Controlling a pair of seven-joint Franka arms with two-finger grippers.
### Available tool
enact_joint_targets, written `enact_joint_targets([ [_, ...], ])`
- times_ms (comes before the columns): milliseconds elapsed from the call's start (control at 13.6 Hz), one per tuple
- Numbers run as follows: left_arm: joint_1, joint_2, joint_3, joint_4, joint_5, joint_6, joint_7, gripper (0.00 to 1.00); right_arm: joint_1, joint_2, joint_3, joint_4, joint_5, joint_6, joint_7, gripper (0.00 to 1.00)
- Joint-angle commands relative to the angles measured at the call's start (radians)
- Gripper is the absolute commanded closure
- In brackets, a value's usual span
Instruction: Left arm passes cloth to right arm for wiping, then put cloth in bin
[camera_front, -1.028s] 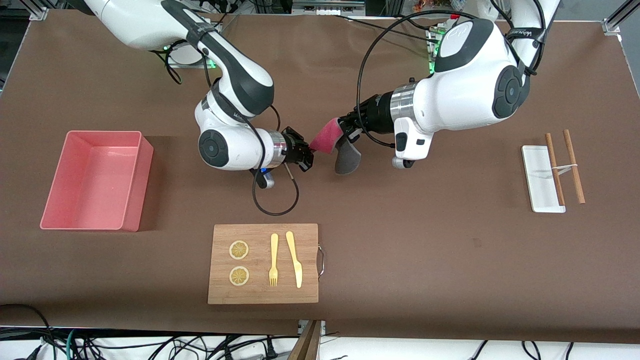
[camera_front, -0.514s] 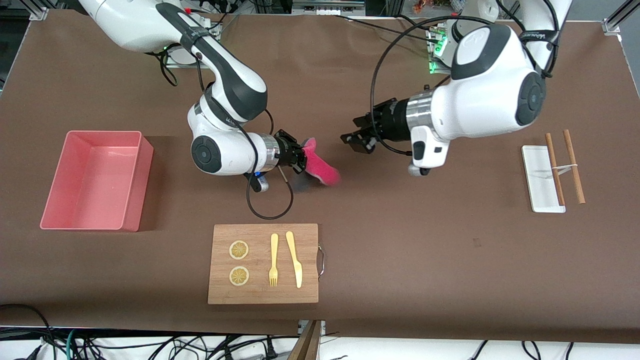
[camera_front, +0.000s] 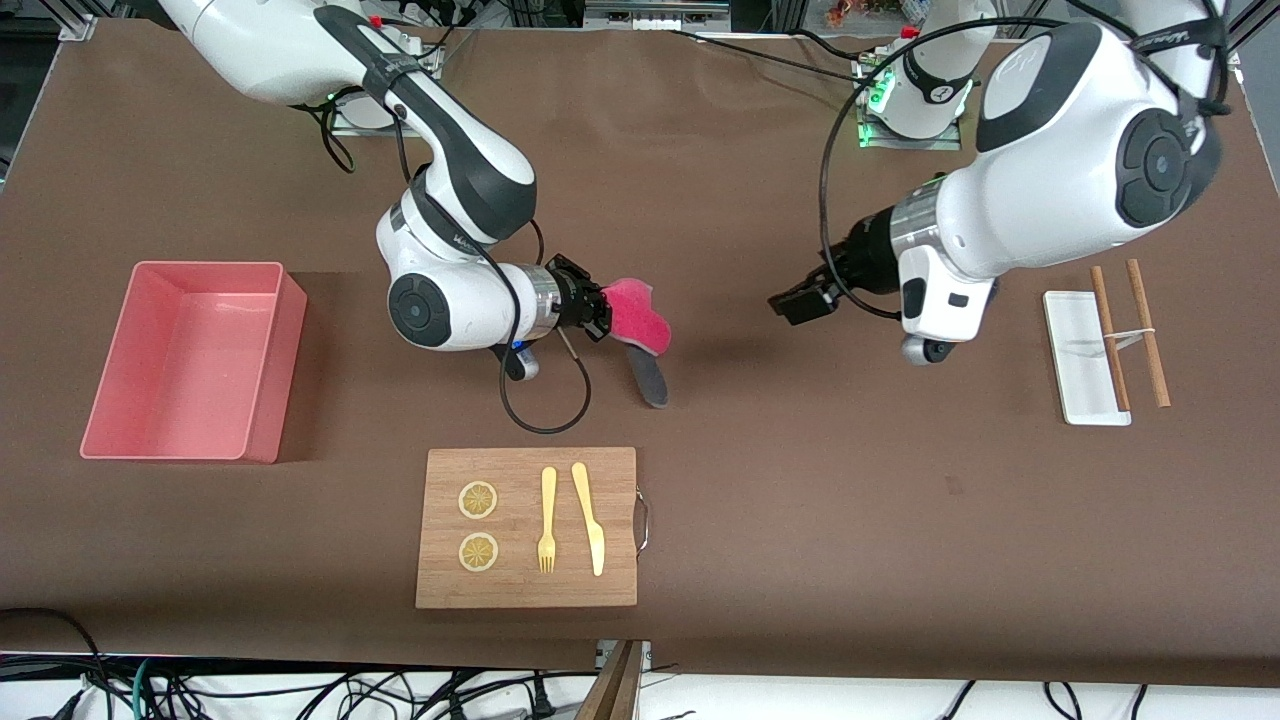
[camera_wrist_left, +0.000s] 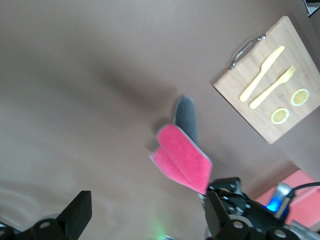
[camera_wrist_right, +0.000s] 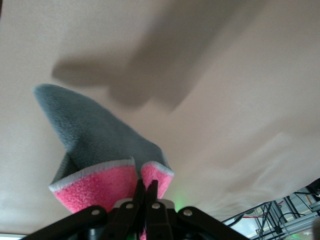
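The right gripper has its jaws clamped on one edge of the cloth, a soft fleecy piece with a crimson-pink face and a dark grey underside that droops from the jaws over the brown bench. The left gripper hangs well apart from it, jaws spread wide and bare. The low-walled pink plastic bin sits toward the right arm's end.

The cloth is cut off by the lower edge of the right wrist view, where it is pinched. In the left wrist view the bin is largely cut off, and only the finger tips are shown.
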Motion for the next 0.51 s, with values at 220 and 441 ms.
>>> enact_joint_targets([
  [220,0.094,-0.020,0.027,-0.009,0.175,-0.085,0.499,0.00,0.003,0.030,-0.042,-0.078,-0.113,-0.033,-0.097,1.00],
  [441,0.051,-0.093,0.106,-0.083,0.262,-0.081,0.724,0.00,-0.005,0.026,-0.149,-0.091,-0.151,-0.128,-0.270,1.00],
])
